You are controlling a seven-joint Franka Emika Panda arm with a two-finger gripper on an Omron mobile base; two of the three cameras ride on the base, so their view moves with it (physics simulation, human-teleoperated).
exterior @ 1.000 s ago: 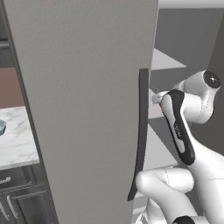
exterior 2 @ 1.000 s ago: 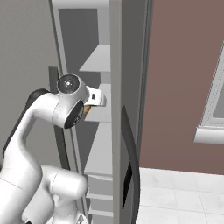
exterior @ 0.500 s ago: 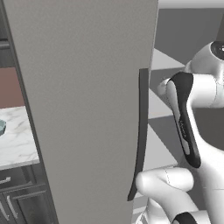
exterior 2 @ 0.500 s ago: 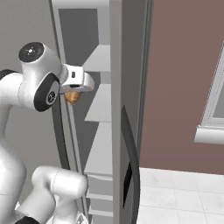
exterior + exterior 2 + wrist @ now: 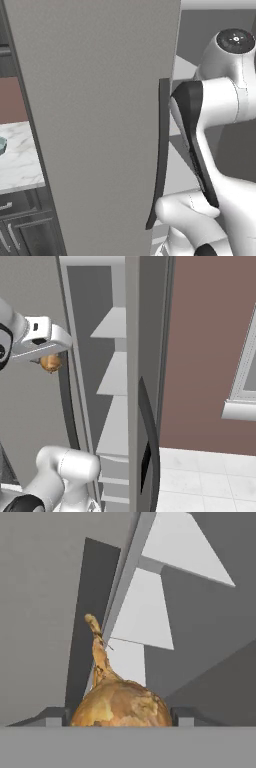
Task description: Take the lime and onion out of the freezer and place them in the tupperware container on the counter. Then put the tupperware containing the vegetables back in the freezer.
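So the gripper (image 5: 49, 358) has the onion (image 5: 120, 704) clamped between its two fingers, jaws spread fairly wide around it since it's a round thing, with the dried stem poking out ahead in the hand view. In the right base view the onion (image 5: 50, 363) hangs just under the hand, out in front of the freezer (image 5: 131, 381), clear of its pale shelves, which makes sense if it's on its way to the tray.

From the left base view the big speckled freezer door (image 5: 100, 125) stands shut between the arm and the counter (image 5: 17, 160). A sliver of the tupperware container (image 5: 2, 145) peeks in at the far left edge on that marble top. My guess is the arm needs to swing around the door to get there. Can't see the lime anywhere, so no idea where it is.
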